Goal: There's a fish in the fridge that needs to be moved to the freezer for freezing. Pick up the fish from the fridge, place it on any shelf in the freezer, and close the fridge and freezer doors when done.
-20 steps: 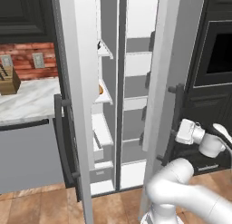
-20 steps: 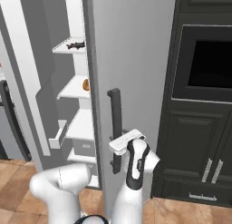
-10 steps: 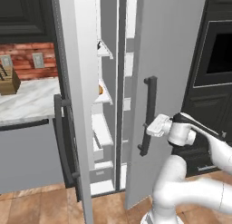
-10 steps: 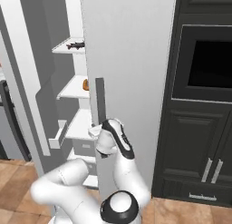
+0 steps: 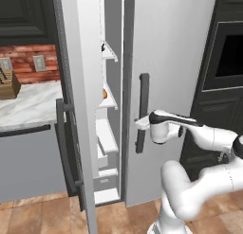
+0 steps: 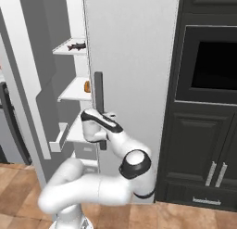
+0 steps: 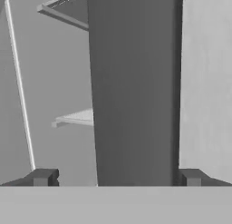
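With my gripper (image 7: 117, 177) spread wide around the door handle (image 5: 142, 110) mid-frame and the fish (image 6: 76, 47) on the upper-left shelf, I fear the open fingers slipping off the bar.

My arm (image 5: 194, 190) is glossy white, built of rounded, tubular links. Dark grey to black bands ring my joints, plainest on the round elbow cap (image 6: 135, 164) with its black rim. A black strip runs along the top of my wrist. My end effector (image 7: 117, 177) ends in two small, blocky dark grey fingertips (image 7: 41, 177).
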